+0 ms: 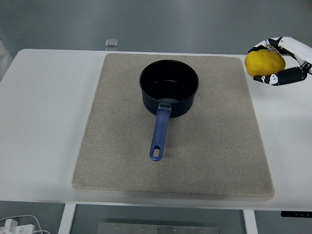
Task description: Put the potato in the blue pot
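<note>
The right hand (282, 61) enters at the upper right corner, cut off by the picture's edge so that only its white and black fingers (286, 76) show, curled around one yellow potato (264, 62); the wrist and arm behind them lie outside the frame. The potato is held beyond the right edge of the beige mat (122, 146), over the bare white tabletop (44, 122), well apart from the pot, and whether it is lifted clear of the surface cannot be told for certain from this view. One blue pot (169, 87) stands upright on the far half of the mat, its single blue handle (160, 134) pointing toward the near edge, a hanging hole at its tip. The pot's dark inside holds nothing that can be made out, though the shine on its bottom makes the depth hard to read. No left hand shows in the picture. One small clear square object (112, 43) sits at the tabletop's far edge, just beyond the mat's left corner, too small to identify. At the bottom left, below the tabletop, a white plug and cord (14, 225) are partly cut off by the frame. Between the potato and the pot lies only open mat.
</note>
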Controlling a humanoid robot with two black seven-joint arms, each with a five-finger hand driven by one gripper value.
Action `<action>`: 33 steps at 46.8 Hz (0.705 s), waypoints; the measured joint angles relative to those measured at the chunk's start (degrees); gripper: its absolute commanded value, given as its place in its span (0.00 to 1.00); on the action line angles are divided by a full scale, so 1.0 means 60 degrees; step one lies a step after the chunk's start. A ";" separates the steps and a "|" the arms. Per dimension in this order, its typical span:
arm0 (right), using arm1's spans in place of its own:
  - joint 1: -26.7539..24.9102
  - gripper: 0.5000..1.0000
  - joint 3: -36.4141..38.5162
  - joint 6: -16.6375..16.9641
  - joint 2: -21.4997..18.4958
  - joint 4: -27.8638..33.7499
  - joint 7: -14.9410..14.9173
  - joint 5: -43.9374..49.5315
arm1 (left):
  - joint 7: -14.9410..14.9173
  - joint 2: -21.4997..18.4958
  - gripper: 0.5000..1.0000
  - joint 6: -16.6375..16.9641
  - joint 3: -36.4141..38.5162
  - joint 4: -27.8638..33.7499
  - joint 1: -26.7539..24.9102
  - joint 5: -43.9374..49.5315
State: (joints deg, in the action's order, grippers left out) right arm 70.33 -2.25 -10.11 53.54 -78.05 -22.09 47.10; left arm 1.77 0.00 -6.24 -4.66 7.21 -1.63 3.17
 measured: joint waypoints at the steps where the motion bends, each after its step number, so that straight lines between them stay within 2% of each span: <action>1: 0.0013 0.00 0.0000 0.0002 -0.0041 -0.0001 0.0003 0.0000 | 0.0000 0.0000 1.00 0.0000 0.0000 0.0000 -0.0001 -0.0001; 7: 0.0184 0.00 -0.0022 0.0003 -0.0430 0.0008 0.0089 -0.0002 | 0.0002 0.0000 1.00 0.0000 0.0000 0.0000 0.0005 -0.0001; 11: 0.0380 0.00 -0.0051 -0.0011 -0.1194 0.0109 0.0392 -0.0004 | 0.0001 0.0000 1.00 -0.0001 -0.0001 0.0000 -0.0002 0.0000; 16: 0.0630 0.00 -0.0085 -0.0025 -0.2316 0.0724 0.0640 -0.0023 | -0.0002 0.0000 1.00 0.0000 0.0000 0.0000 0.0007 -0.0001; 33: 0.1865 0.00 -0.1216 0.0125 -0.5881 0.3036 0.0666 -0.0728 | -0.0002 0.0000 1.00 0.0000 0.0000 0.0000 0.0008 -0.0008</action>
State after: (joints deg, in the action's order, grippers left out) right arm 81.52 -9.55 -9.36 18.26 -59.83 -18.10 42.74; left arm 1.76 0.00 -6.24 -4.66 7.21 -1.58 3.12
